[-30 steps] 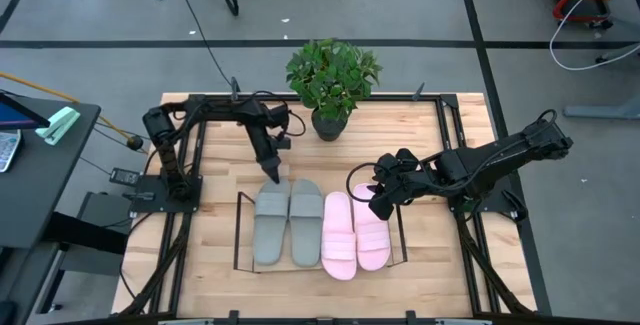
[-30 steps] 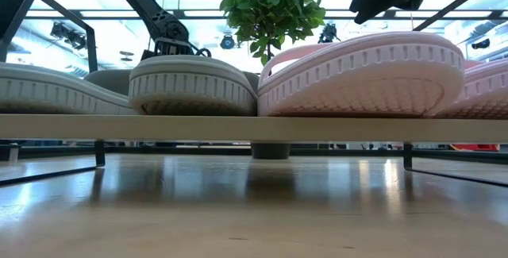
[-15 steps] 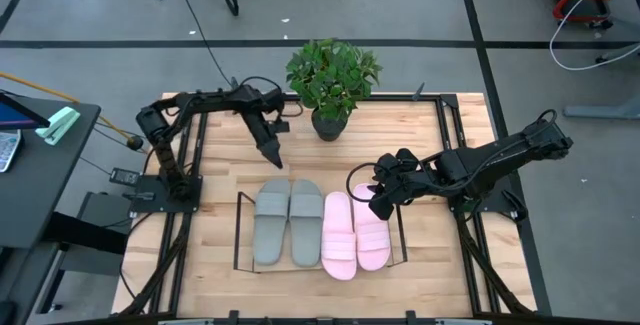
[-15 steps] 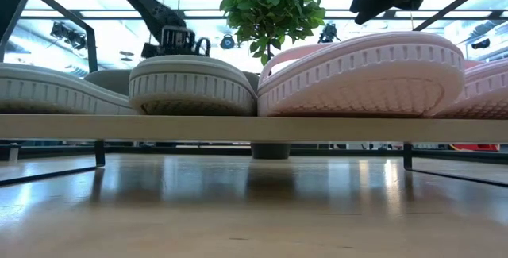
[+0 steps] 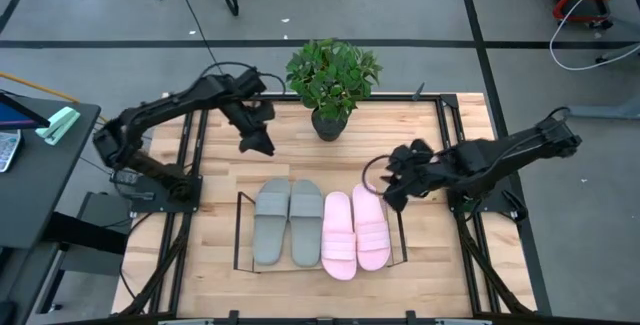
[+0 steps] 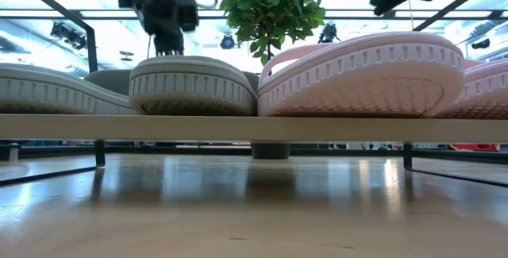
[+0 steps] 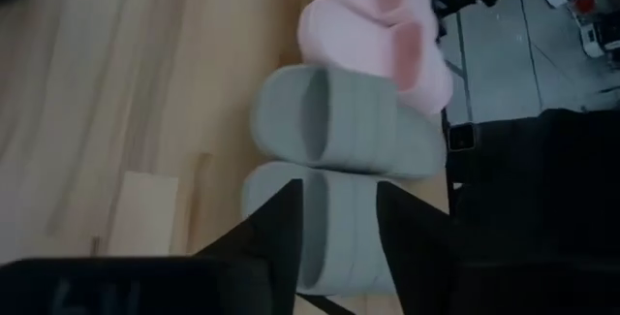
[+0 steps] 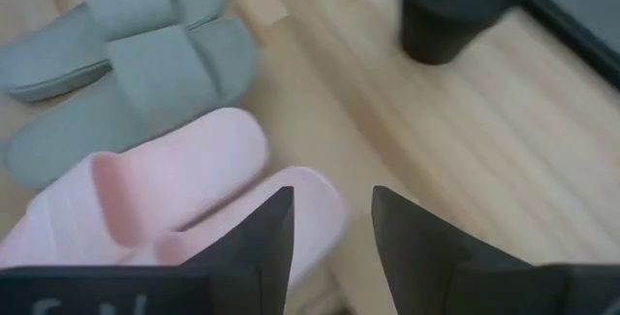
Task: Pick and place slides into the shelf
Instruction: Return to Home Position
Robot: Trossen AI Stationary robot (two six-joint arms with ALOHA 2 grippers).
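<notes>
The left gripper (image 5: 257,145) has lifted clear and drawn back toward the left rear of the light wooden table (image 5: 420,125). It now hangs well apart from the shelf, with its fingers (image 7: 281,233) spread and nothing between them. The low black wire-frame shelf with a light wood board (image 5: 238,233) carries all four items side by side. The two grey moulded open-toe slides (image 5: 272,223) lie on its left half and the two pale pink moulded open-toe slides (image 5: 338,237) on its right half. The right gripper (image 5: 397,185) has backed off slightly from the outer pink slide and hovers near the shelf's right rear corner, its fingers (image 8: 262,242) likewise parted and empty. Judged from this layout, placement is complete and only the arms' retreat remains. No brand, label or legible writing shows on the slides, shelf or grippers.
</notes>
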